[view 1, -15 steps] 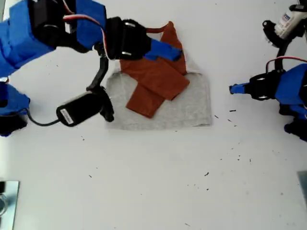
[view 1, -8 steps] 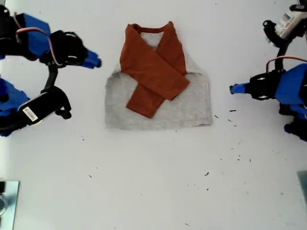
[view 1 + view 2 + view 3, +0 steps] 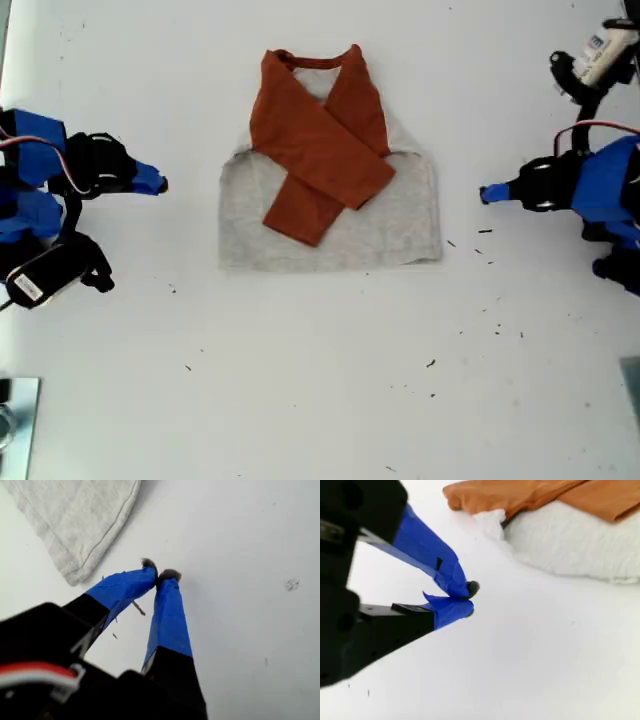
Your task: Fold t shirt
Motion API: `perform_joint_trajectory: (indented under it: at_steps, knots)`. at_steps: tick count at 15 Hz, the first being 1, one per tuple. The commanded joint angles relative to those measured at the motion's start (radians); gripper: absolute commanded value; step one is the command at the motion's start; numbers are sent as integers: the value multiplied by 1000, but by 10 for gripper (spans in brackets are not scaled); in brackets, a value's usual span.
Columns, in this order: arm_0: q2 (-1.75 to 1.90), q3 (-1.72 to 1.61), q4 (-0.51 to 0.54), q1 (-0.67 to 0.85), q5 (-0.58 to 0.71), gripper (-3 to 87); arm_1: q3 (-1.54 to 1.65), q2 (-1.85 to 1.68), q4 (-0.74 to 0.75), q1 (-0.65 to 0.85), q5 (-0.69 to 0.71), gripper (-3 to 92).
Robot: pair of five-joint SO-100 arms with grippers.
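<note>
The exterior view looks straight down on the white tabletop [image 3: 320, 380]. Each wrist view looks close along its blue-taped pincer; all three share the grey-and-rust t shirt [image 3: 330, 175].

I see the t shirt [image 3: 330, 190] lying flat on the white table [image 3: 320, 400], nearer its far edge in the exterior view. The body is light grey; both rust-orange sleeves are folded inward and cross over the chest, neckband towards the far edge.

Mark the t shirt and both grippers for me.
t shirt [image 3: 400, 225], exterior view, on its grey body.
my first gripper [image 3: 161, 575], first wrist view, between the shut tips.
my second gripper [image 3: 468, 599], second wrist view, between the shut tips.
</note>
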State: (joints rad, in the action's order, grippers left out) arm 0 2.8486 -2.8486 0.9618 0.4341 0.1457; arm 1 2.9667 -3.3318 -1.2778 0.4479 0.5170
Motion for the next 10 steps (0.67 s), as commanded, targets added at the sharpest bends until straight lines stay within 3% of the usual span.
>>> perform_joint_trajectory:
  at_steps: [1,2,3,4,7,10]
  knots:
    - [-360,583,164,-133,-9,-3,-489,388,-77,-12,5,36]
    - [-540,833,261,-183,14,88,-739,614,-163,-44,15,155]
    - [-704,1045,339,-225,49,176,-954,798,-229,-87,32,333]
    - [-818,1166,388,-255,57,214,-1103,928,-264,-126,44,394]
    - [-920,1060,310,-304,49,240,-1114,1083,-224,-187,-2,348]
    - [-983,873,129,-350,17,237,-877,1118,17,-238,-81,320]
